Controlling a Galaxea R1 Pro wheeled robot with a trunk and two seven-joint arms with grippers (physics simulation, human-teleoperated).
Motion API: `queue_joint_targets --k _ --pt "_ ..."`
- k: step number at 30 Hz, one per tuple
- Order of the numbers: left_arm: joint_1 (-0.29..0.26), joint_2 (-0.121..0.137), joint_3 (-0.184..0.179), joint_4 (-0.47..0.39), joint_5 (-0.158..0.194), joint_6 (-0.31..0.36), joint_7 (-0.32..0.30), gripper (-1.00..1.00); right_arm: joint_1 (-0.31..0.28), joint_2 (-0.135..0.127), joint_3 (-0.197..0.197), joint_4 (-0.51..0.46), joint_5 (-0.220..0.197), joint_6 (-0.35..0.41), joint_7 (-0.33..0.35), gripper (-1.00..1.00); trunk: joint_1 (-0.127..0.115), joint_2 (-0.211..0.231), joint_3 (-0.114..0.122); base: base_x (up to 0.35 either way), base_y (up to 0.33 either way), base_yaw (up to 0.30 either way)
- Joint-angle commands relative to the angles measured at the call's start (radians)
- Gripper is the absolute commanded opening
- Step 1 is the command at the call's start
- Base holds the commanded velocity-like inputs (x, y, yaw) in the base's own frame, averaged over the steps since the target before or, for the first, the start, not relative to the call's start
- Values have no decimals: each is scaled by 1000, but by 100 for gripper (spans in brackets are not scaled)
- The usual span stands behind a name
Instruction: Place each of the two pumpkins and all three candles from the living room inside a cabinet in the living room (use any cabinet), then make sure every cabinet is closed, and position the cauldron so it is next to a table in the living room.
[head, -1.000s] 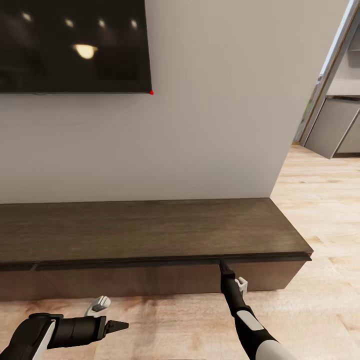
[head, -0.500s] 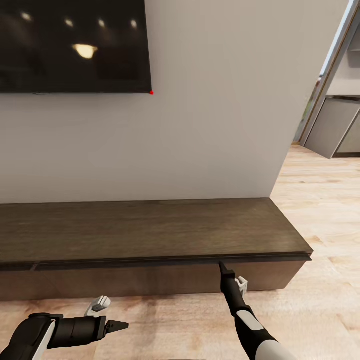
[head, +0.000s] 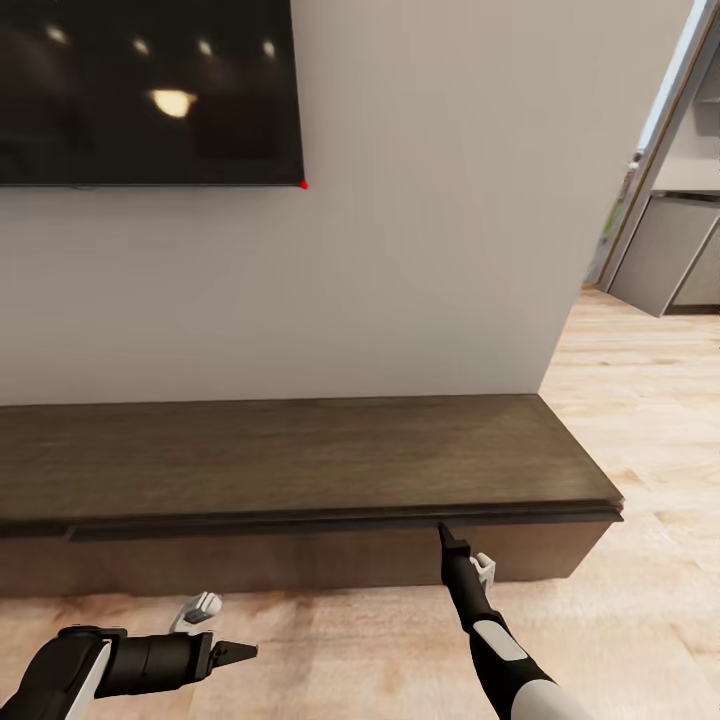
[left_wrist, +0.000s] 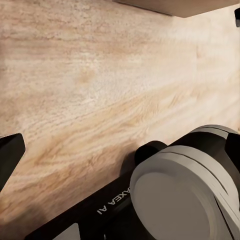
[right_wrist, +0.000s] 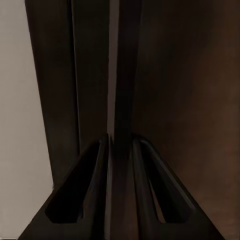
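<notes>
I face a long, low, dark brown wood cabinet (head: 300, 460) set against a pale grey wall (head: 420, 250). Its flat top is bare, and its drawer fronts sit in shadow beneath the top's front lip. My right gripper (head: 446, 537) reaches up to that front edge, near the cabinet's right end. In the right wrist view, its two black fingers (right_wrist: 87, 192) are pinched on a thin dark lip of the drawer front (right_wrist: 122, 125). My left gripper (head: 240, 652) hangs low over the light wood-plank floor (head: 640, 600), well short of the cabinet, pointing toward my right arm; I cannot tell how its fingers stand. A black wall-mounted television screen (head: 150, 90) hangs above the cabinet's left part. Past the wall's right corner, grey kitchen cupboards (head: 665, 250) show through an opening.
</notes>
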Motion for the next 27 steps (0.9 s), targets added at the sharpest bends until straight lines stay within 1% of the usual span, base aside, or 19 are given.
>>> queue_joint_targets --k 1,5,10,13,27 --pt "0 0 0 0 0 0 0 100 -1 0 9 -2 -3 2 15 -100 0 0 0 -211 0 0" --pt "0 0 -1 0 0 0 0 100 -1 1 9 -2 -3 2 15 -100 0 0 0 -262 0 0" --pt "0 0 -1 0 0 0 0 100 -1 1 9 -2 -3 2 15 -100 0 0 0 -101 0 0" --pt "0 0 -1 0 0 0 0 100 -1 1 9 -2 -3 2 15 -100 0 0 0 -201 0 0" --pt "0 0 -1 0 0 0 0 100 -1 1 9 -2 -3 2 15 -100 0 0 0 -281 0 0"
